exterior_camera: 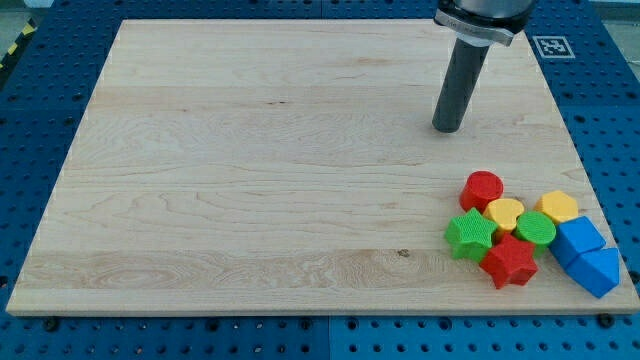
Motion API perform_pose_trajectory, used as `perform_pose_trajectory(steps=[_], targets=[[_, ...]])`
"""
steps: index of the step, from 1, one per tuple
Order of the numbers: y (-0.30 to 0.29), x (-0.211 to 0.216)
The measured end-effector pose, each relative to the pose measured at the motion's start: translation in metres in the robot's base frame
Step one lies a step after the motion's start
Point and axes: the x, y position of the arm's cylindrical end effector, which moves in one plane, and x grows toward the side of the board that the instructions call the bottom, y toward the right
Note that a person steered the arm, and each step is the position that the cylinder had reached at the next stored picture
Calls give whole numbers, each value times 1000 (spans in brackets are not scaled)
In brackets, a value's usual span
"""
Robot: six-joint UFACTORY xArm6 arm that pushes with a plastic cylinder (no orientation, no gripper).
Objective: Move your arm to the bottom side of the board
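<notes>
My tip (pixel 449 129) rests on the wooden board (pixel 250 170) in the view's upper right, well above a cluster of blocks and apart from them. The cluster sits at the view's bottom right: a red cylinder (pixel 483 188), a yellow heart (pixel 504 212), a yellow hexagon (pixel 557 207), a green star (pixel 470 233), a green cylinder (pixel 535 229), a red star (pixel 509 261), a blue cube (pixel 579 238) and a blue wedge-shaped block (pixel 597 271). The blocks touch one another.
The board lies on a blue perforated table (pixel 40 100). A black-and-white marker tag (pixel 553 46) lies beyond the board's top right corner. The rod's dark mount (pixel 482 18) is at the view's top edge.
</notes>
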Motion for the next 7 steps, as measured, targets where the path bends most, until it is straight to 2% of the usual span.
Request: perform_pose_trajectory(steps=[2,3,4,5,6,7], targets=[[0,0],[-24,7],[-78,28],[-119,73],[-128,141],[-105,203]])
